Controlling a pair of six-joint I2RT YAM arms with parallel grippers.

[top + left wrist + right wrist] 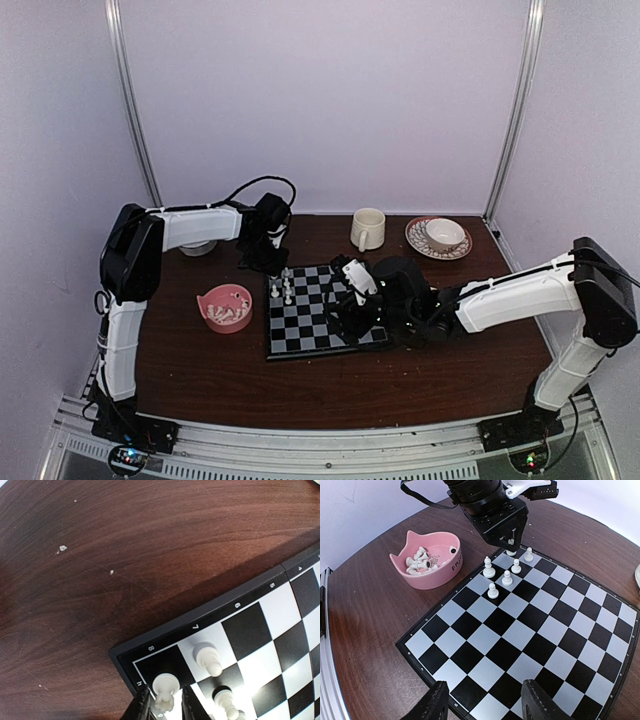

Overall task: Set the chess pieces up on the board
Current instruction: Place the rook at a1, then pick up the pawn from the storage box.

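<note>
The board (305, 325) lies mid-table, and several white chess pieces (285, 288) stand at its far left corner. My left gripper (270, 258) hangs over that corner. In the left wrist view it (163, 695) is open, its fingers straddling a white rook (167, 690) that stands on the corner square with a small gap on each side. Two pawns (209, 657) stand beside the rook. My right gripper (482, 702) is open and empty above the board's (520, 630) opposite edge. From there I see several pawns (493, 591). No black pieces show.
A pink cat-eared bowl (226, 307) holding more white pieces (420, 557) sits left of the board. A cream mug (367, 229) and a patterned saucer with a cup (440, 237) stand at the back. A grey bowl (197, 246) is behind my left arm.
</note>
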